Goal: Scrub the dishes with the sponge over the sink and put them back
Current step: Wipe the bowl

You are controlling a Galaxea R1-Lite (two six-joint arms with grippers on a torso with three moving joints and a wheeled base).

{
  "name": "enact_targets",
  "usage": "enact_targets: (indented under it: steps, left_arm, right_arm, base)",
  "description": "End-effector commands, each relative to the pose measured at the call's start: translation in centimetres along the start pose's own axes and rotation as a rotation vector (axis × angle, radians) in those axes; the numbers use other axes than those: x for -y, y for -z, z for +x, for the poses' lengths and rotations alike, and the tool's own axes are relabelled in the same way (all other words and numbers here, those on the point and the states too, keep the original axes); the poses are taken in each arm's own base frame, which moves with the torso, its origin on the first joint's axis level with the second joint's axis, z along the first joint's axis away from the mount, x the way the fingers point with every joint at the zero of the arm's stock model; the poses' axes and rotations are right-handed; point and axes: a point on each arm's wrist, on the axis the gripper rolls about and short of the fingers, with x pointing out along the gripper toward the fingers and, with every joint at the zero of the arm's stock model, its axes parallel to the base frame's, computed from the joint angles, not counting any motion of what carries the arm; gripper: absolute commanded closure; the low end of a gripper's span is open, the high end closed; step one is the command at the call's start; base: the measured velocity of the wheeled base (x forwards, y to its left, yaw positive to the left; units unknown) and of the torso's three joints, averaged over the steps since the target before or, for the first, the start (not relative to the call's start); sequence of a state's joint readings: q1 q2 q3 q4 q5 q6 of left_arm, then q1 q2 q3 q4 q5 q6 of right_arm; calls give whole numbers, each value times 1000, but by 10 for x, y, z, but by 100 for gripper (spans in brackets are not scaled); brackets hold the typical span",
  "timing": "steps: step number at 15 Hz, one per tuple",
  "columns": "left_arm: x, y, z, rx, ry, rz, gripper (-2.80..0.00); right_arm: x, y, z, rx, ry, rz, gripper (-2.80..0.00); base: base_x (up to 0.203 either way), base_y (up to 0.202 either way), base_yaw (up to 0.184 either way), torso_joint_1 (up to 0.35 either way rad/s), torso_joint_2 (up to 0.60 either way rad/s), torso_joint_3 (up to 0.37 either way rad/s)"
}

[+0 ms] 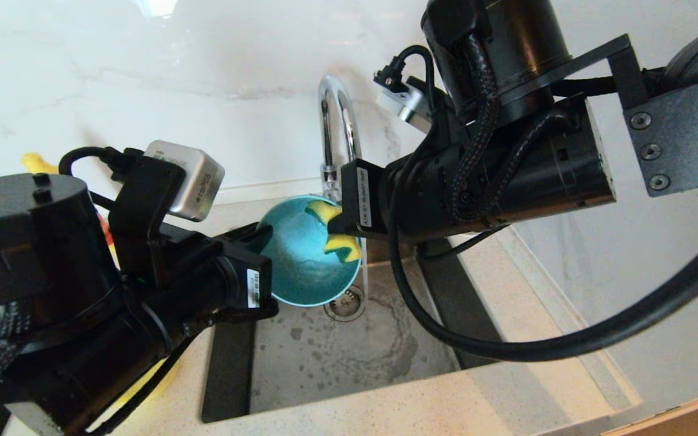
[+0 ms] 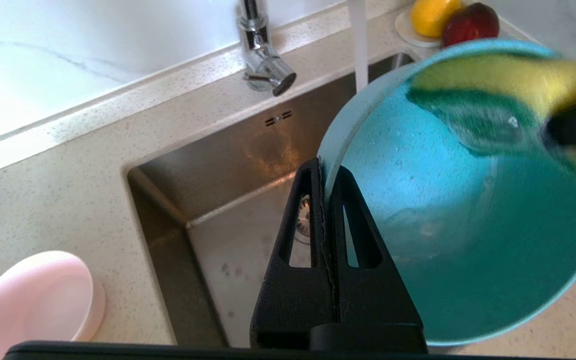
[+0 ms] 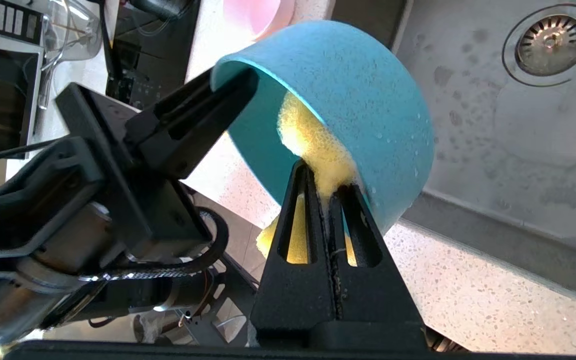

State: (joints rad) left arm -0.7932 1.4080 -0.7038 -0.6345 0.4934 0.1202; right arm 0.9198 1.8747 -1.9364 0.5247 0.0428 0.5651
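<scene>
A light blue bowl hangs tilted over the sink, its mouth facing the right arm. My left gripper is shut on the bowl's rim, which runs between the jaws in the left wrist view. My right gripper is shut on the yellow sponge and holds it inside the bowl. The sponge's green side lies against the inner wall. In the right wrist view the sponge bulges out past the fingertips. A pink bowl sits on the counter beside the sink.
The chrome tap curves over the basin just behind the bowl, and a thin stream of water runs from it. The drain strainer lies below the bowl. A saucer with a yellow fruit and a red fruit stands at the sink's far corner.
</scene>
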Motion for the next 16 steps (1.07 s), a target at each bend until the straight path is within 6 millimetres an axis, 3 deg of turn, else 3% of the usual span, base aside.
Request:
enact_targets:
  steps: [1, 11, 16]
  left_arm:
    - [-1, 2, -3, -2, -4, 2, 0]
    - [-4, -2, -7, 16, -7, -13, 0]
    - [-3, 1, -5, 5, -6, -15, 0]
  right_arm:
    - [-1, 2, 3, -12, 0, 0, 0]
    - [-5, 20, 14, -115, 23, -2, 0]
    - [-20, 33, 14, -156, -4, -27, 0]
  base:
    - [0, 0, 0, 0, 0, 0]
    - [0, 0, 0, 0, 0, 0]
    - [0, 0, 0, 0, 0, 0]
